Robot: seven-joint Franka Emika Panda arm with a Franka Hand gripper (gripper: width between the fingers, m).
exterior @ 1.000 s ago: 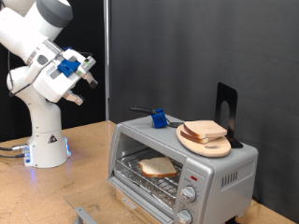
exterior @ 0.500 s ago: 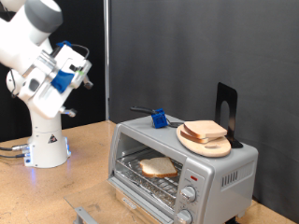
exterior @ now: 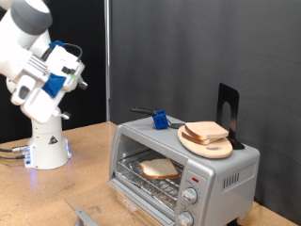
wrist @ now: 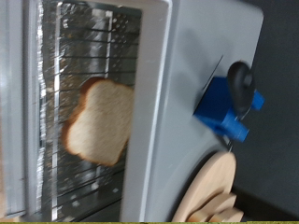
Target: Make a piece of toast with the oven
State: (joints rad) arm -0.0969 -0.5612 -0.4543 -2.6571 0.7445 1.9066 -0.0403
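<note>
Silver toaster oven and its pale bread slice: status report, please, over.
Gripper high at the exterior view's left, holding nothing visible. Pale bread slice on the wire rack inside the silver toaster oven. Door open. Nothing blocking.

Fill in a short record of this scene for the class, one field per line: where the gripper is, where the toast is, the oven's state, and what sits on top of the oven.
gripper: raised at the exterior view's upper left, far from the oven, holding nothing visible
piece of toast: lying on the wire rack inside the oven
oven: door open
on top of oven: wooden plate with bread, blue object
</note>
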